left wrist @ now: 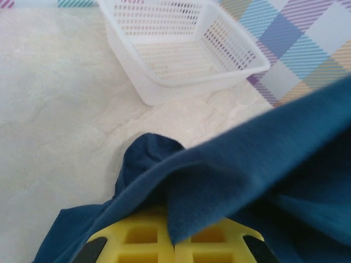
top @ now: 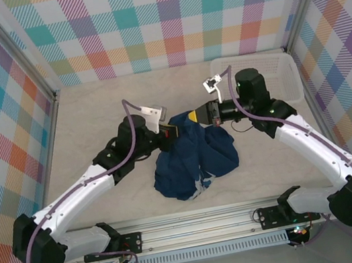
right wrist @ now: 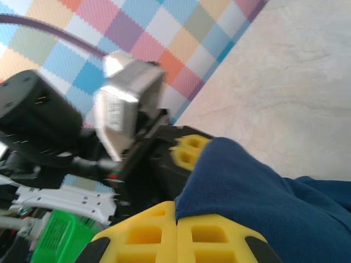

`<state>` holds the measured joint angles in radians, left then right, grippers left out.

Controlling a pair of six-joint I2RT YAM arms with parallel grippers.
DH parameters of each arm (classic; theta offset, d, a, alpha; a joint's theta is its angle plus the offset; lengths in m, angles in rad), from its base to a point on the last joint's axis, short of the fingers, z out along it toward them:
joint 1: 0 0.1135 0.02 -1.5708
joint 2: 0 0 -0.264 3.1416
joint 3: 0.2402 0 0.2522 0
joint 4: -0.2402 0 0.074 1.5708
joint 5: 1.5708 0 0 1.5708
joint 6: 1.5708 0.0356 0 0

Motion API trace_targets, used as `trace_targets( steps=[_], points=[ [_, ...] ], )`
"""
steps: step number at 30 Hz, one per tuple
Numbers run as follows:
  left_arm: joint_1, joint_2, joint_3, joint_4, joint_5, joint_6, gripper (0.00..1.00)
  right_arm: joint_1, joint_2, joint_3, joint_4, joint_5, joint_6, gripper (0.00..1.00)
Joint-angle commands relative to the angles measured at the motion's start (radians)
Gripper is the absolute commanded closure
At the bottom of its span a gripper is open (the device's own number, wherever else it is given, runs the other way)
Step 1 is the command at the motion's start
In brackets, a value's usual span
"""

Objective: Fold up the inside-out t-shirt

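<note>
**Left gripper [top: 168, 133] and right gripper [top: 199, 115] both clamped on the t-shirt [top: 195, 162]**

Both arms reach in toward the middle of the desk [top: 92, 119] and meet over the upper edge of the dark navy cloth. The two grippers sit near each other, left one slightly lower in the top view.

In the left wrist view, the yellow fingers are pressed together with a fold of blue fabric pinched in the seam between them. The cloth climbs away to the right in a taut band. The right wrist view shows the same: yellow fingers shut, with a rounded bunch of navy fabric caught between them and spilling off to the right. Just beyond it is a yellow finger of the left gripper.

The t-shirt lies crumpled in a loose heap at the centre of the desk, between the two forearms. Its top is raised where the grippers hold it, and the rest sags toward the near edge. A small patch of white shows at its lower edge.

A white perforated basket [top: 275, 73] stands at the far right corner, apart from the shirt. Plaid walls [top: 163, 18] close in the desk.
</note>
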<state>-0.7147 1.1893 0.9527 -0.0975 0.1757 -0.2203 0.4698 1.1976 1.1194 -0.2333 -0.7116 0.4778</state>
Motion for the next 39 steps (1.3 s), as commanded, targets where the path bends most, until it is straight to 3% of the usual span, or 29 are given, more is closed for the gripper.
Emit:
trace_targets(
  steps=[1, 5, 9, 12, 17, 21, 24, 33, 39],
  points=[
    [0.033, -0.083, -0.011, 0.103, 0.061, -0.037, 1.00, -0.020, 0.001, 0.047, -0.040, 0.108, -0.037, 1.00],
    [0.106, -0.106, -0.034, 0.219, 0.184, -0.120, 1.00, -0.026, 0.036, 0.084, -0.040, 0.207, -0.037, 1.00],
    [0.155, -0.090, -0.026, 0.321, 0.262, -0.195, 1.00, -0.027, 0.088, 0.128, -0.009, 0.193, -0.029, 1.00],
    [0.178, -0.074, 0.010, 0.323, 0.247, -0.200, 1.00, -0.026, 0.137, 0.171, 0.014, 0.168, -0.018, 1.00],
    [0.231, -0.002, 0.120, 0.260, 0.113, -0.188, 1.00, -0.026, 0.245, 0.304, 0.063, 0.150, -0.005, 1.00],
    [0.305, 0.078, 0.251, 0.251, 0.178, -0.202, 1.00, -0.038, 0.330, 0.499, 0.021, 0.097, -0.018, 1.00],
    [0.311, 0.073, 0.304, 0.223, 0.249, -0.174, 1.00, -0.043, 0.321, 0.535, -0.003, 0.087, -0.045, 1.00],
    [0.301, 0.041, 0.056, 0.277, 0.442, -0.232, 1.00, -0.046, 0.189, 0.259, 0.069, -0.086, 0.010, 1.00],
    [0.297, 0.043, 0.000, 0.100, 0.279, -0.146, 0.98, -0.048, 0.106, 0.124, 0.126, -0.230, 0.117, 1.00]
  ],
)
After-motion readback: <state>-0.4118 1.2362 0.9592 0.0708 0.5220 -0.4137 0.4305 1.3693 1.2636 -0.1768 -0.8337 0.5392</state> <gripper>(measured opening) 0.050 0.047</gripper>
